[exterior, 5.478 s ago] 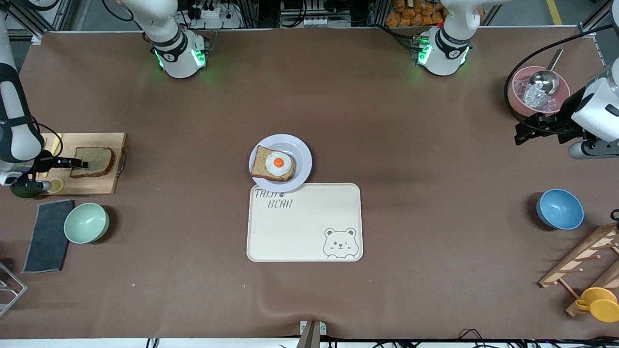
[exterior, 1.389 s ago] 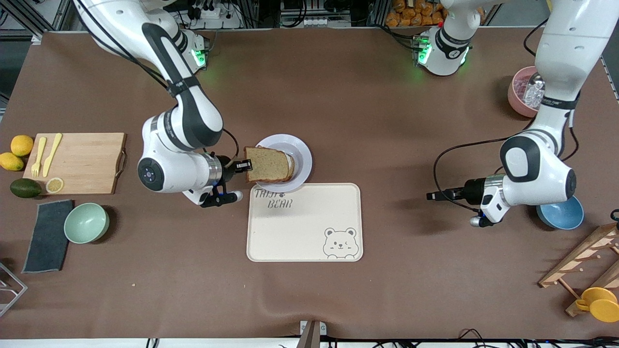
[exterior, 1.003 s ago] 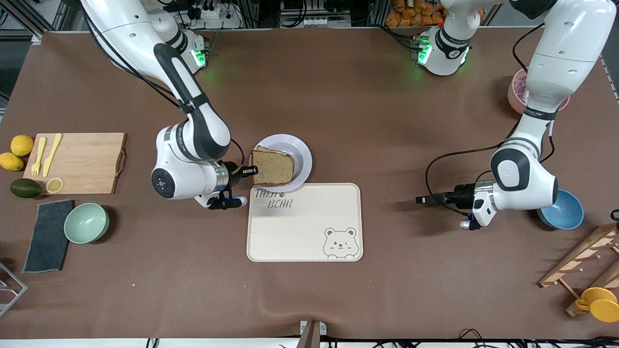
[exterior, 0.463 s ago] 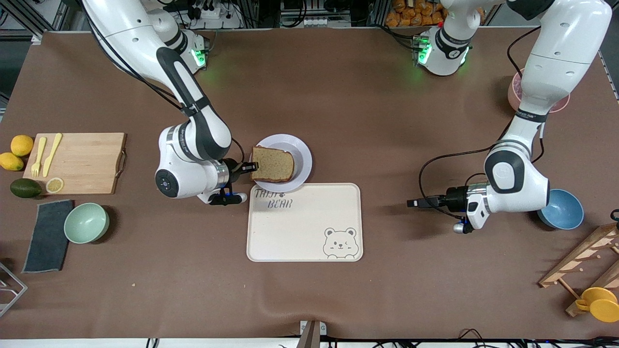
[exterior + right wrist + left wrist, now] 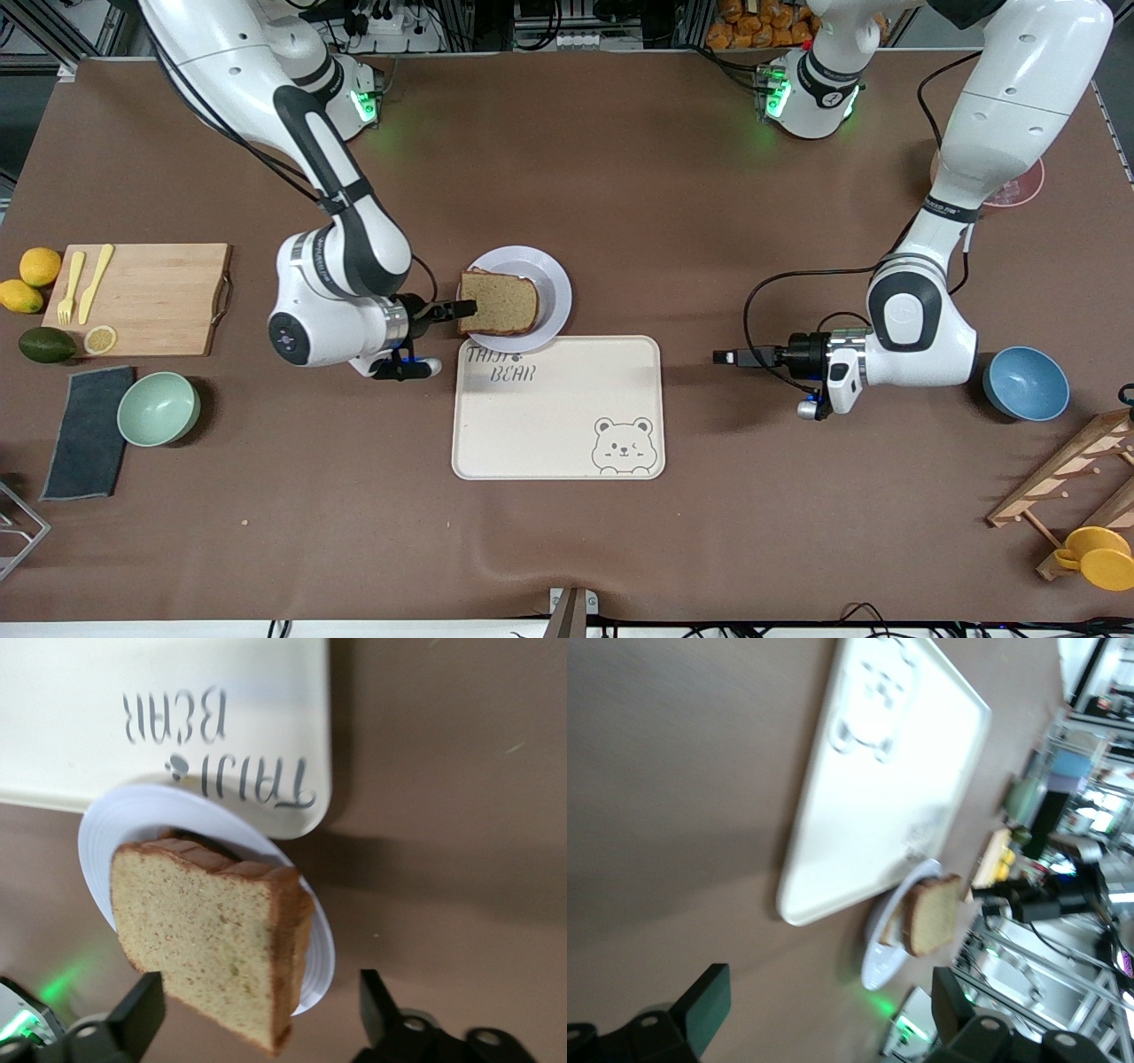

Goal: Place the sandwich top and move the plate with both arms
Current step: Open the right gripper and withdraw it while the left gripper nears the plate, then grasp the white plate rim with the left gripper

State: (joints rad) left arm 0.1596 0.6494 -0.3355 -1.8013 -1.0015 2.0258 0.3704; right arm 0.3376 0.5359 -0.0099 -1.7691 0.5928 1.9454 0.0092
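Observation:
The sandwich top (image 5: 499, 303), a plain brown bread slice, lies on the lower slice on the plate (image 5: 554, 292); the egg is hidden under it. My right gripper (image 5: 465, 307) is at the slice's edge toward the right arm's end, open. In the right wrist view the slice (image 5: 204, 930) on the plate (image 5: 321, 948) reaches between the spread fingers of the right gripper (image 5: 257, 992), and they do not press it. My left gripper (image 5: 722, 357) is open and empty, low over bare table beside the tray toward the left arm's end. The left wrist view shows the left gripper (image 5: 828, 988), plate (image 5: 879, 961) and slice (image 5: 932, 917) farther off.
The cream bear-printed tray (image 5: 558, 416) touches the plate's nearer edge. A cutting board (image 5: 146, 297), a green bowl (image 5: 158, 408) and a dark cloth (image 5: 87, 432) lie at the right arm's end. A blue bowl (image 5: 1025, 383) and a wooden rack (image 5: 1063, 483) stand at the left arm's end.
My right gripper lowered the bread slice onto the egg slice, let it go and drew back slightly. My left gripper moved steadily toward the tray.

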